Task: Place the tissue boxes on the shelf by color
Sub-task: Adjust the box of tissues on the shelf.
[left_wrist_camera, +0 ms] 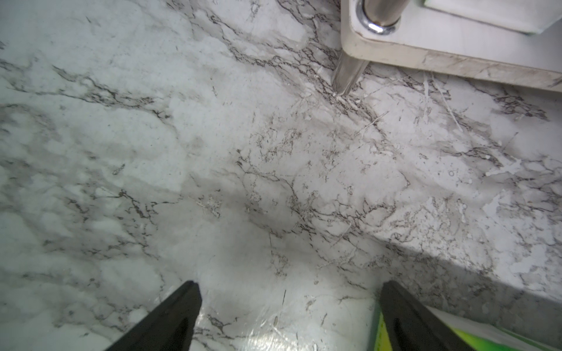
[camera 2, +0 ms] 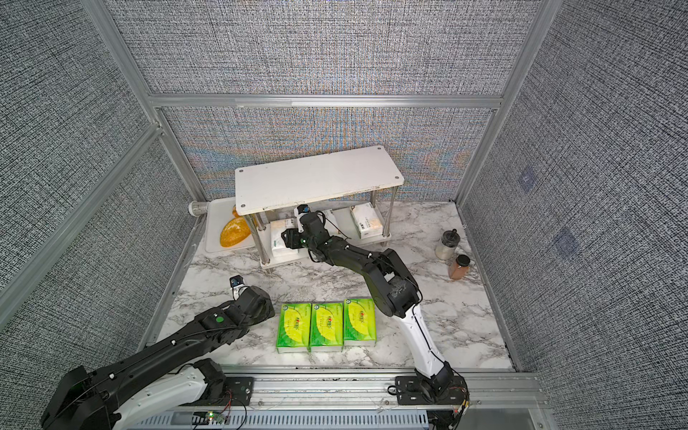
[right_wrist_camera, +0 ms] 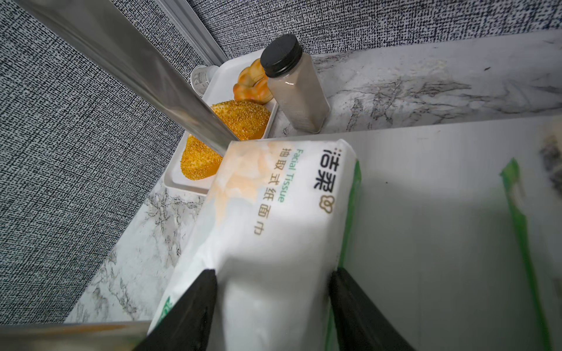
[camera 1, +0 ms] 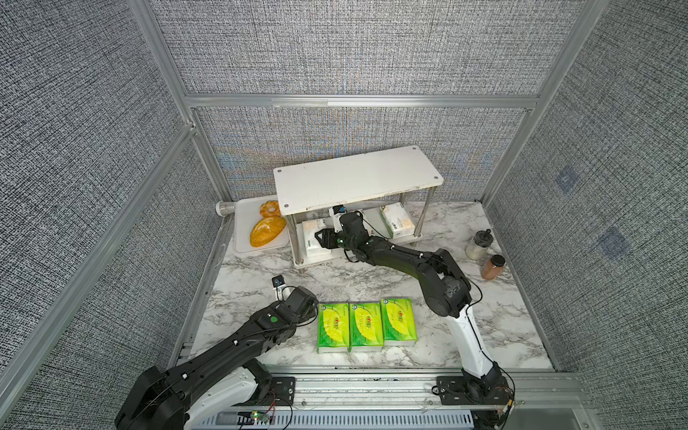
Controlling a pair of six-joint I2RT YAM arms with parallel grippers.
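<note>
The right end effector (right_wrist_camera: 273, 273) reaches under the top board of the shelf (camera 1: 357, 178) and is part open at a white tissue pack (right_wrist_camera: 273, 218), with one black finger over its upper face and the other by its right side. This pack is at the left end of the lower tier, near the centre of the frame in both top views, beside a chrome leg. Printing on its upper face reads "洁柔" in dark characters with a small heart-shaped mark, "Facial Tissue" in green, and "抽取式纸面巾" in gold. A green strip runs along one edge. A second white pack (camera 1: 398, 219) lies at the right end of the same tier, and its printing is too small to read. The left end effector (left_wrist_camera: 290, 282) is released, jaws wide apart over the marble table (left_wrist_camera: 213, 152), gripping nothing. Three green-and-yellow tissue packs (camera 1: 366, 327) lie flat, side by side and touching, on the table at the lower centre of the frame, just right of the left end effector. Each bears a red logo that cannot be read. A white tray (camera 1: 244, 223) holding two bread pieces sits left of the shelf, and a black-capped bottle (right_wrist_camera: 295, 91) stands just beside it.
</note>
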